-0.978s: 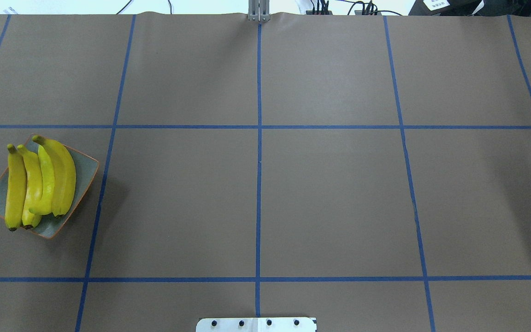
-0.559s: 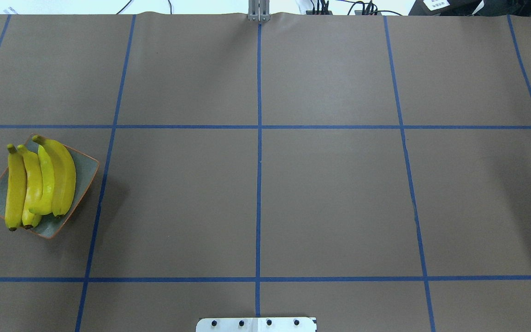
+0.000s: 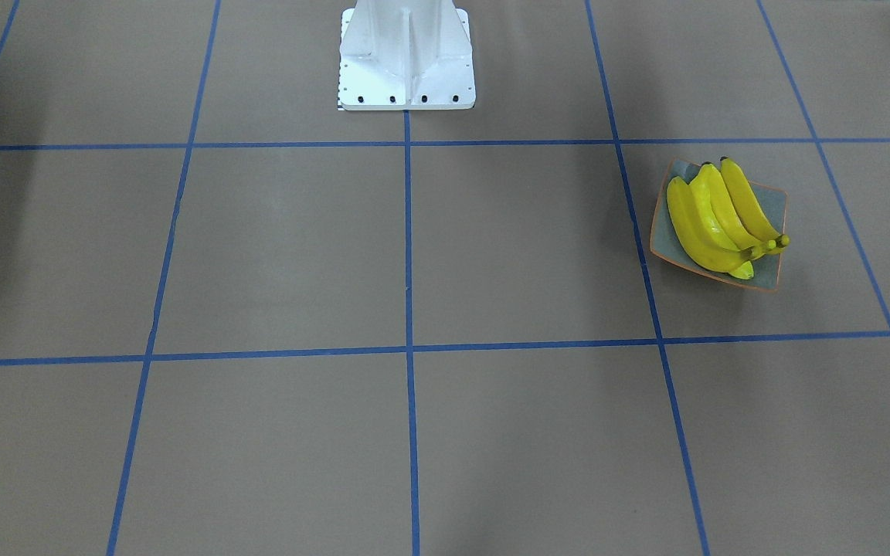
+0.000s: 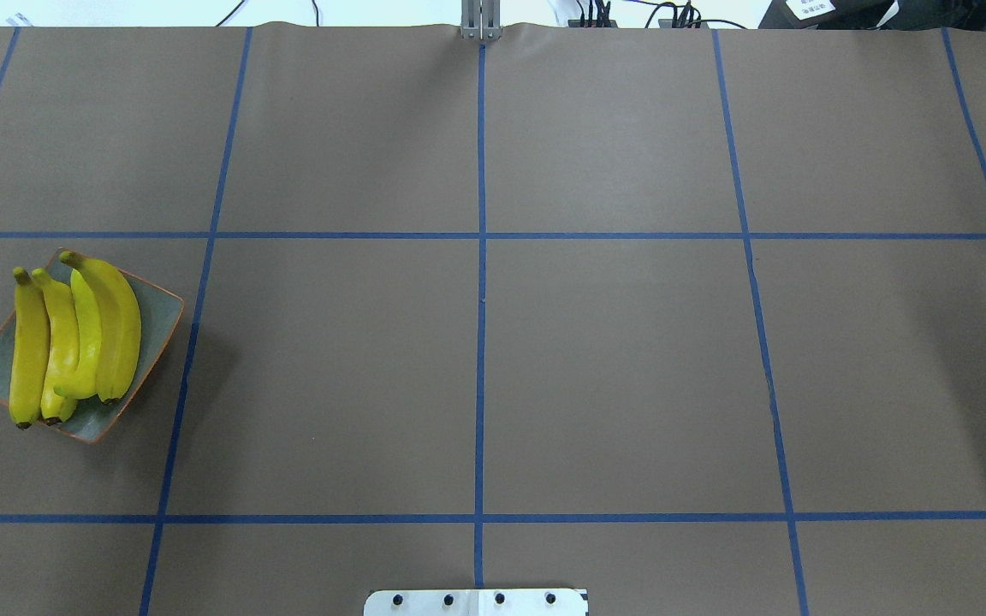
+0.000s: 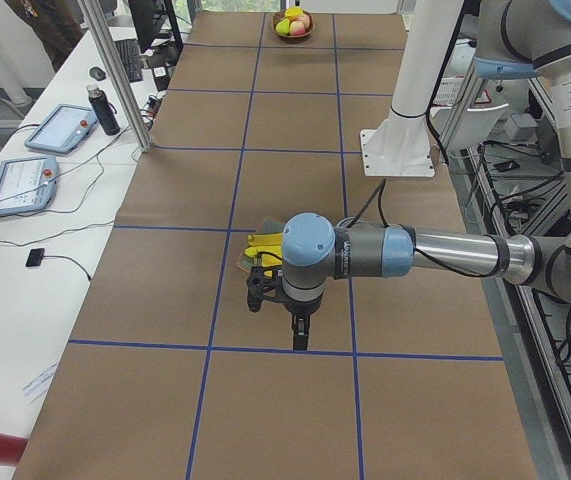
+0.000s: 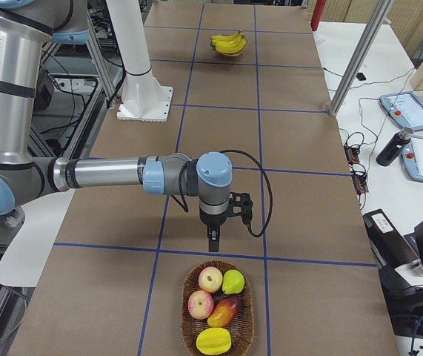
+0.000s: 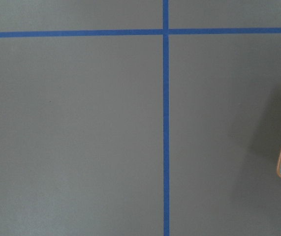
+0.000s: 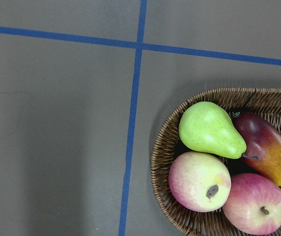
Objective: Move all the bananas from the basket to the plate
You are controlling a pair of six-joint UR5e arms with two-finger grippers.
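**Reading from the robot's left to its right.** Near the left edge of the tabletop (image 4: 613, 376) we find the plate (image 4: 157, 315). It carries all four bananas (image 4: 74, 342), laid side by side with their curves nested and their stems toward the far edge. We judge that this packing is what lets fruit nearly as long as the dish sit within its rim. The left gripper (image 5: 299, 342) hangs fingers-down above bare tabletop near the plate. It shows only in the left side view, so we cannot tell whether its jaws are spread or pressed together. Its wrist camera catches just one corner of the plate. At the middle of the near edge stands the white pedestal (image 3: 406, 54) that bears the arms. Toward the right edge the right gripper (image 6: 212, 247) hangs likewise above the tabletop, just short of the basket (image 8: 164, 147). Here too the state of the jaws cannot be told. The basket holds a pear (image 8: 210, 129), two apples (image 8: 199, 181) and a red-and-yellow fruit (image 8: 265, 147), and we see no banana in it. We therefore judge the transfer complete, with each arm raised clear of its container so that nothing is disturbed. The tabletop is covered by a matte brown sheet, divided into large squares by blue tape lines (image 4: 481, 299). Beyond its far edge, a white bench bears two tablets (image 5: 25, 180), a dark bottle (image 5: 105, 108) and loose cables, and metal posts (image 5: 115, 75) rise beside them.
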